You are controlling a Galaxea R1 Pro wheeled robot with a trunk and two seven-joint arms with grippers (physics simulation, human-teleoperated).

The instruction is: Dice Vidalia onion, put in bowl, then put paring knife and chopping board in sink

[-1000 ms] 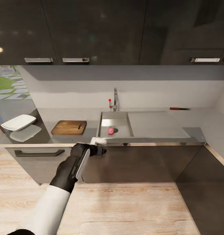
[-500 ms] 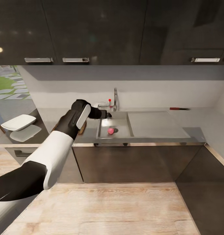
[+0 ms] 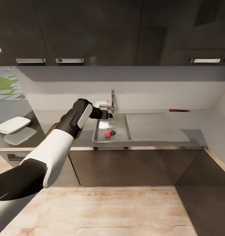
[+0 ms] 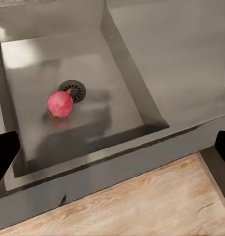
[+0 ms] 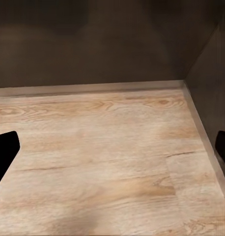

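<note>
Onion point(image 3: 107, 133) sits on the sink point(image 3: 125, 139) floor, touching the drain, centre frame in the head view! Left gripper point(image 3: 104, 105) hangs above the basin's back-left corner, fingers spread wide and empty; the bulb lies below it, toward the front rim. Right gripper, also apart, faces the wooden floor point(image 5: 107, 162). Left is nearer, surely.

1. The left arm point(image 3: 53, 154) has a glossy white shell on its middle section, with black segments above and below it.
2. The forearm point(image 3: 74, 119) is black with a narrow pale grey panel along its side.
3. The left gripper point(image 3: 107, 114) is black; its fingertips point(image 4: 4, 152) show as flat dark shapes.
4. The right gripper's fingertips point(image 5: 4, 147) are likewise plain black.
</note>
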